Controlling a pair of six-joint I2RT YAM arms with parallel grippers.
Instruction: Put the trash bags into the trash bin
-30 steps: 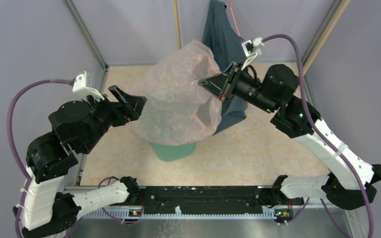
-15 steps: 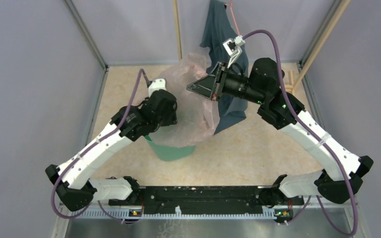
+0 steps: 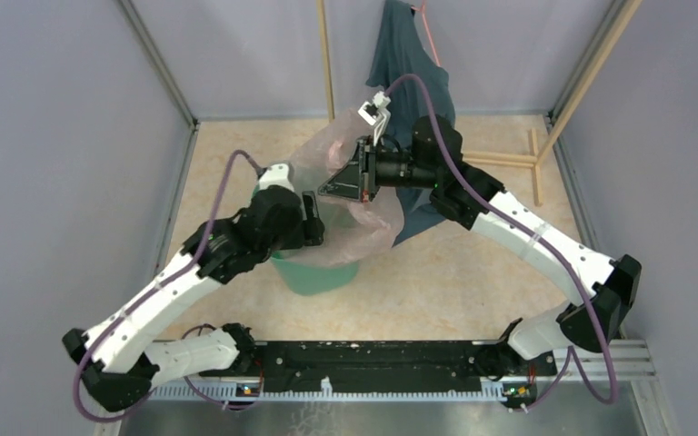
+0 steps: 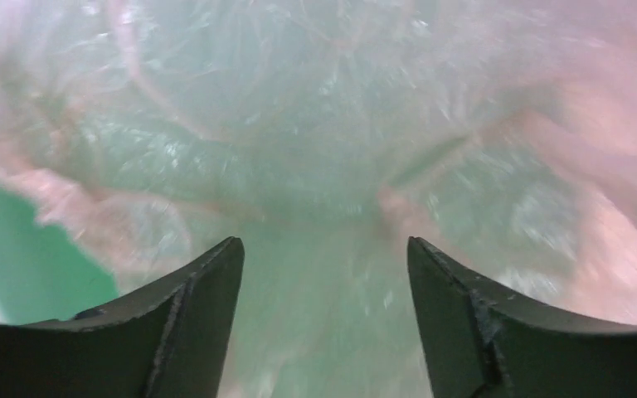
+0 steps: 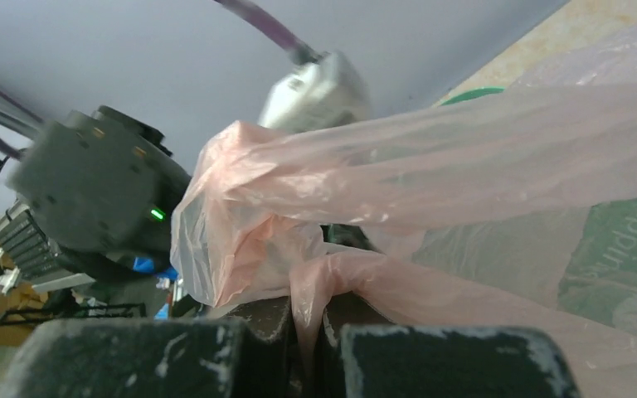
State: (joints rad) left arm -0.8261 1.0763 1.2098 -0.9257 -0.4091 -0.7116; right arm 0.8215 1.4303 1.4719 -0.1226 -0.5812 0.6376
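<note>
The pale pink trash bag [image 3: 368, 222] drapes over the mouth of the mint-green trash bin [image 3: 314, 275] in the top view. My right gripper [image 3: 324, 192] hangs above the bin, shut on a pinched fold of the bag [image 5: 303, 319]. From that pinch the film [image 5: 464, 157] stretches away to the right. My left gripper [image 3: 313, 218] points into the bin's mouth from the left. In the left wrist view this gripper [image 4: 323, 249] is open, wrinkled film [image 4: 315, 124] fills the picture ahead of it, and nothing sits between its fingers [image 4: 203, 315]. Bare green bin wall [image 4: 17, 257] shows at lower left.
A dark teal-grey garment [image 3: 409, 64] hangs at the back, just behind the right wrist. Wooden poles [image 3: 509, 159] lean at the back right, and another pole [image 3: 325, 54] stands behind the bin. Grey walls close in on both sides. The left arm's wrist [image 5: 91, 191] sits close to the right gripper.
The left arm swung in from the left, its gripper now at the bin's mouth against the film. The right gripper carried the bag left and down. The bag has sunk lower over the bin.
</note>
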